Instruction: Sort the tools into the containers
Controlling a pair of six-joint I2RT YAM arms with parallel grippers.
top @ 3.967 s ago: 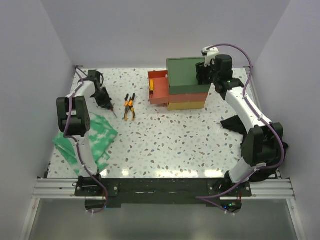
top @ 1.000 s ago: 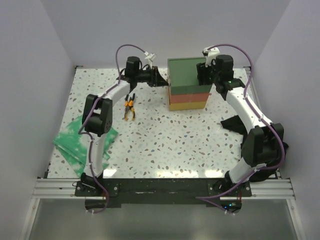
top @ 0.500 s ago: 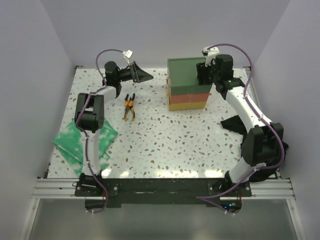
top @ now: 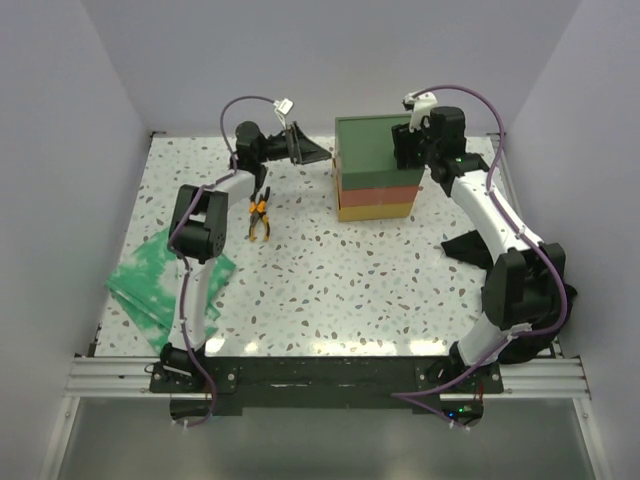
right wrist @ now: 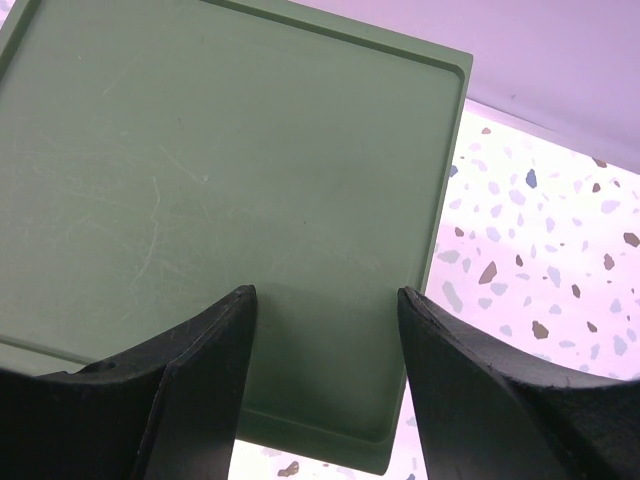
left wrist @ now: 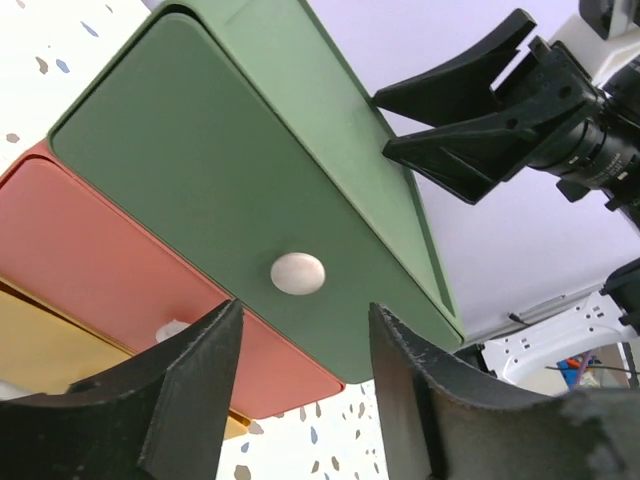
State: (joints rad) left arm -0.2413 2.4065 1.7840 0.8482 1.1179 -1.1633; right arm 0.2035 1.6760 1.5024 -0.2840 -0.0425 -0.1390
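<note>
The drawer stack stands at the back, dark green over red-orange over yellow, all three shut. My left gripper is open and empty, just left of the green drawer's front. In the left wrist view its jaws frame the green drawer below its white knob; the red-orange drawer lies under it. My right gripper is open over the stack's top at its right end, and its own view shows the green top. Orange-and-black pliers lie on the table. No wrench shows.
A green-and-white cloth lies at the near left by the left arm's base. A black cloth lies at the right under the right arm. The white speckled table is walled at left, back and right.
The red-orange drawer, open four seconds ago, is shut. My left gripper came from the far left to the stack, drew back left, then returned to the green drawer. The right arm held still.
</note>
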